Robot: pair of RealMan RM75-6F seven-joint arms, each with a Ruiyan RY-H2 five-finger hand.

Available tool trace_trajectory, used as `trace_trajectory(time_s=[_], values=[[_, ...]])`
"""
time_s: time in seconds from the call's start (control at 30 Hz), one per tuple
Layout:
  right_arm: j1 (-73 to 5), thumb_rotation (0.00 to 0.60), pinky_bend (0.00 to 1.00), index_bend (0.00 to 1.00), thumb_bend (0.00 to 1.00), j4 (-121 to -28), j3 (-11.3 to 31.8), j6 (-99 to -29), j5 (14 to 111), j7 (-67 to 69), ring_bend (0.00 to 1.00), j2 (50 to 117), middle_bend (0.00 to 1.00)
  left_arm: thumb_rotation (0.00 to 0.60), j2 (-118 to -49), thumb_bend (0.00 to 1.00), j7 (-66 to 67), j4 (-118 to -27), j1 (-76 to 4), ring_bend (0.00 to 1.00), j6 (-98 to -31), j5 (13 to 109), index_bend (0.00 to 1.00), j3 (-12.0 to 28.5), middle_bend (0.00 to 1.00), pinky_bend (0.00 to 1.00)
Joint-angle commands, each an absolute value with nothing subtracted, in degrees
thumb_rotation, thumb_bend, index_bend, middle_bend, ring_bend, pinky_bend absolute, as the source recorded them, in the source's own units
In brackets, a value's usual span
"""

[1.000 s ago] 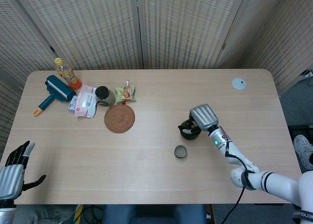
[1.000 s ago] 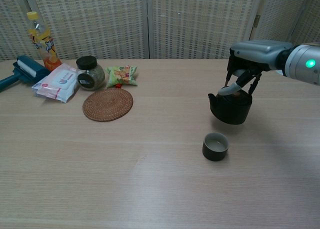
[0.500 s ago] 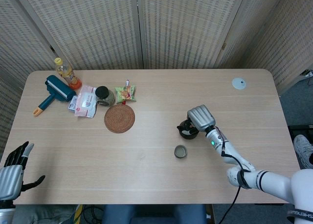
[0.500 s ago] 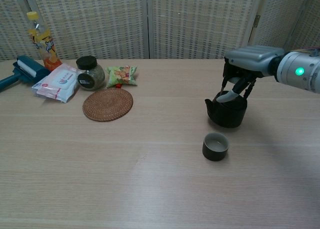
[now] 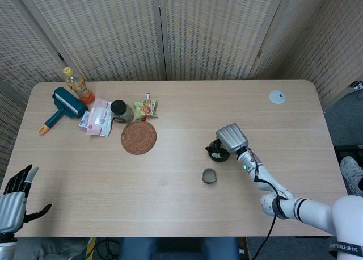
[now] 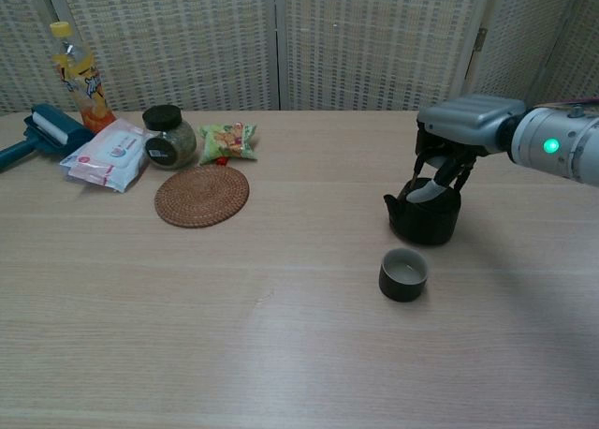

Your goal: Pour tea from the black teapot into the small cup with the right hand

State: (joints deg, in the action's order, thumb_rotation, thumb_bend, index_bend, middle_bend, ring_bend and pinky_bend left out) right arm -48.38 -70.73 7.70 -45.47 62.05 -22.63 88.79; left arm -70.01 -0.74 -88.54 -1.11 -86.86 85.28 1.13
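The right hand [image 6: 447,153] reaches down over the squat black teapot [image 6: 424,215], its fingers [image 6: 442,178] curled around the handle on top, so it is grasping the pot from above; that top grip suits a pour, since turning the wrist would tip the spout down; the teapot sits low, at or just above the wooden table [image 6: 281,354], right of the table's middle and nearer the right edge than the left, and whether its base touches the wood cannot be told; it stands roughly upright, its short spout [image 6: 390,201] pointing toward the table's left edge, so its long axis runs left to right along the table; the small dark cup [image 6: 403,273] stands upright and open-mouthed near the pot, toward the front edge and slightly left, apart from it; the spout is not over the cup, so pouring looks not yet begun; the left hand [image 5: 14,200] hangs off the front left corner, fingers spread and grasping nothing; a round woven rattan coaster [image 6: 201,195] lies well apart toward the back left.
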Motion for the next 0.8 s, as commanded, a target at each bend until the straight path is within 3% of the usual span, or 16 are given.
trace_trajectory(time_s=[0.03, 0.3, 0.8], values=[[-48.47, 0.353, 0.57, 0.86, 0.00, -70.38, 7.56, -45.42, 61.74, -23.17, 0.67, 89.15, 0.80, 0.600, -70.07, 0.18, -0.75, -88.46, -1.11, 0.00, -86.82, 85.24, 0.03, 1.13, 0.00, 0.06], [-48.53, 0.354, 0.57, 0.81, 0.00, -69.78, 7.37, -45.01, 60.79, -24.14, 0.63, 89.82, 0.76, 0.600, -70.14, 0.18, -0.82, -88.34, -1.12, 0.00, -86.72, 85.18, 0.03, 1.15, 0.00, 0.06], [-48.18, 0.354, 0.56, 0.52, 0.00, -71.62, 7.87, -45.45, 59.44, -24.34, 0.45, 88.48, 0.53, 0.600, -70.17, 0.18, -0.73, -88.36, -1.25, 0.00, -86.56, 85.22, 0.03, 1.20, 0.00, 0.06]])
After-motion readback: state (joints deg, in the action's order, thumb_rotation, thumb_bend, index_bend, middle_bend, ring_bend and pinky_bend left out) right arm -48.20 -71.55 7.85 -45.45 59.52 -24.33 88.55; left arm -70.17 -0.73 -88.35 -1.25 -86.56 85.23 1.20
